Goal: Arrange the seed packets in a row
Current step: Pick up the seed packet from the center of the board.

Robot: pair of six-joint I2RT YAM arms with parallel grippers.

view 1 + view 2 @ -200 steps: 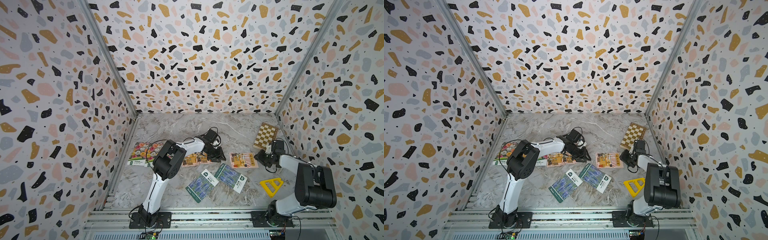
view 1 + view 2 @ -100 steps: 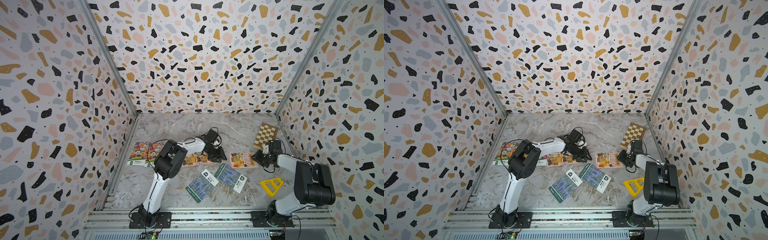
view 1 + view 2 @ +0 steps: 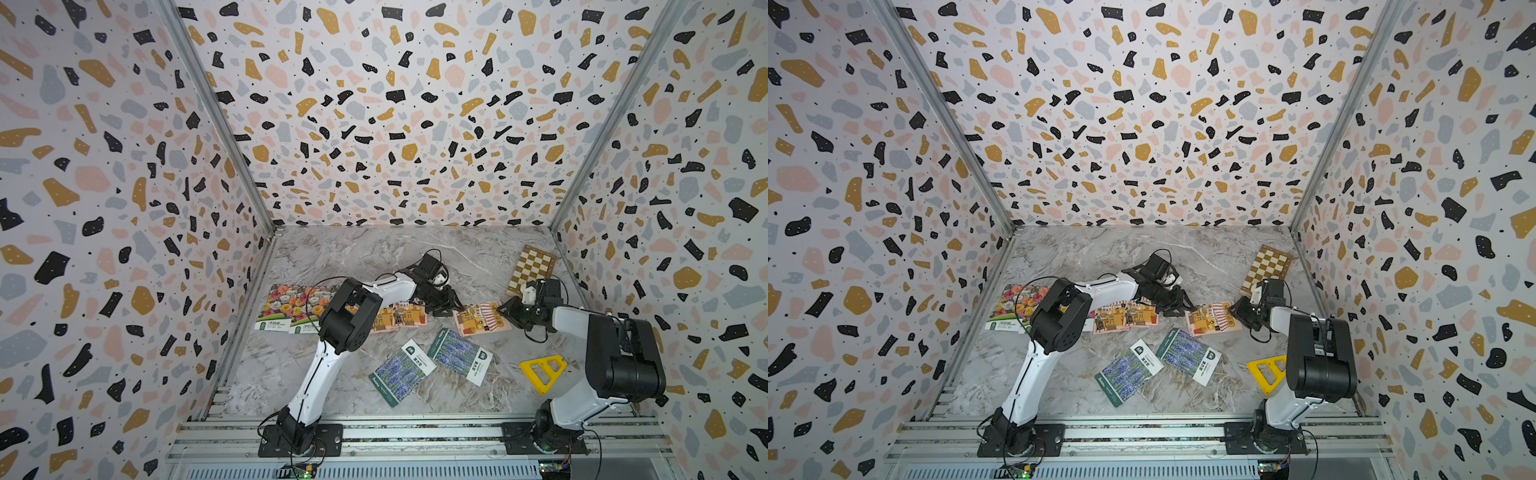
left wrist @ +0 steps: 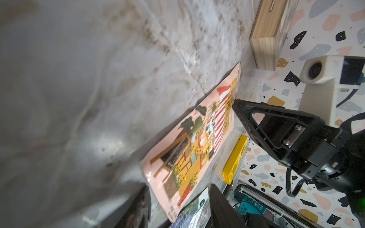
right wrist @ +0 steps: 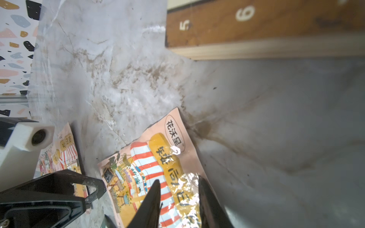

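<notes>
In both top views the flower packets (image 3: 291,307) and an awning pair (image 3: 397,318) form a line along the marbled bench (image 3: 374,253). A lone awning packet (image 3: 480,320) sits just beyond, skewed, with the left end effector (image 3: 446,305) at one end and the right end effector (image 3: 509,309) at the other. Two lavender packets (image 3: 1129,372) lie askew nearer me.

From the left wrist, my left fingers (image 4: 219,205) stand apart, holding nothing, and the flat, glossy awning packet lies on the bench.

From the right wrist, the right fingers (image 5: 154,197) sit narrowly apart on the packet's crinkled striped end; I cannot tell if they pinch it.

I judge we're squaring this packet into the row. The slick film calls for a slow, flat nudge.
</notes>
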